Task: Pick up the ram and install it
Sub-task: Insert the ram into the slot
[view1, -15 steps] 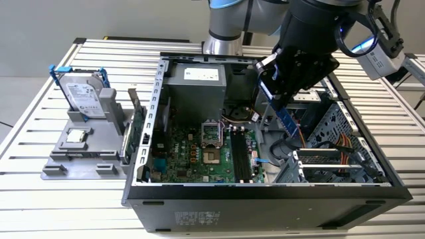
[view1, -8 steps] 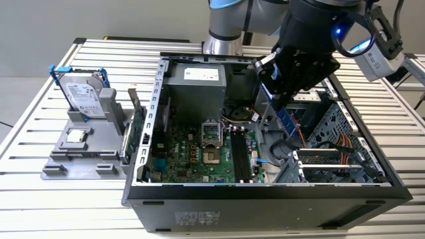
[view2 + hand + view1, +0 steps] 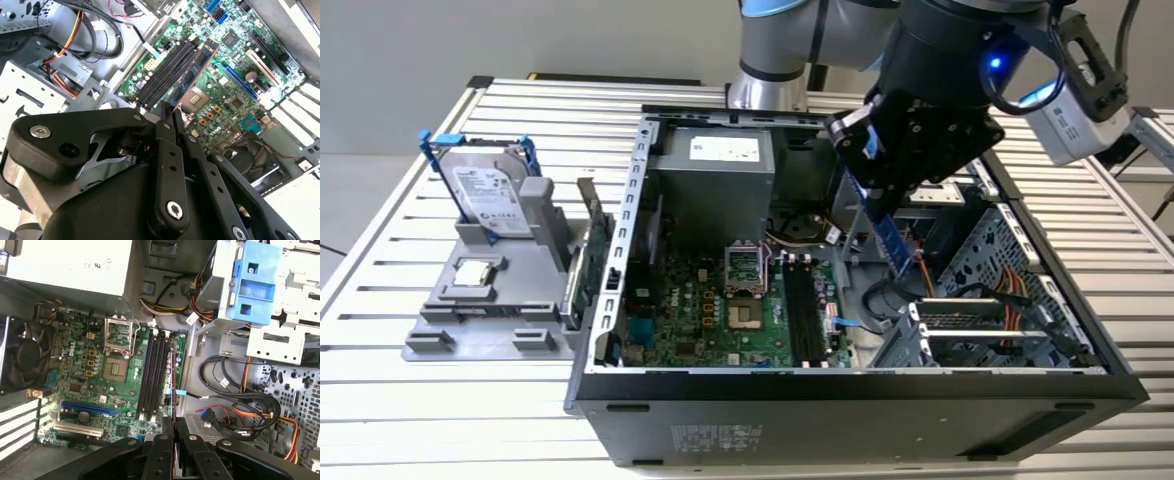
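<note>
My gripper (image 3: 878, 196) hangs over the open computer case (image 3: 854, 385) and is shut on the ram (image 3: 895, 243), a narrow blue-looking board that points down toward the motherboard (image 3: 707, 310). In the second wrist view the ram (image 3: 197, 67) sticks out from between the black fingers of the gripper (image 3: 169, 111), above and roughly in line with the long black memory slots (image 3: 165, 75). In the first wrist view the ram (image 3: 172, 375) shows edge-on just beside the memory slots (image 3: 154, 372), held in the gripper (image 3: 174, 424). It hangs above the board, apart from the slots.
A hard drive in a blue frame (image 3: 494, 195) stands on a grey fixture (image 3: 487, 300) at the exterior view's left, with a green card (image 3: 594, 265) beside it. Inside the case are the power supply (image 3: 714, 175), the CPU socket (image 3: 740, 265), a drive cage (image 3: 987, 300) and loose cables (image 3: 235, 400).
</note>
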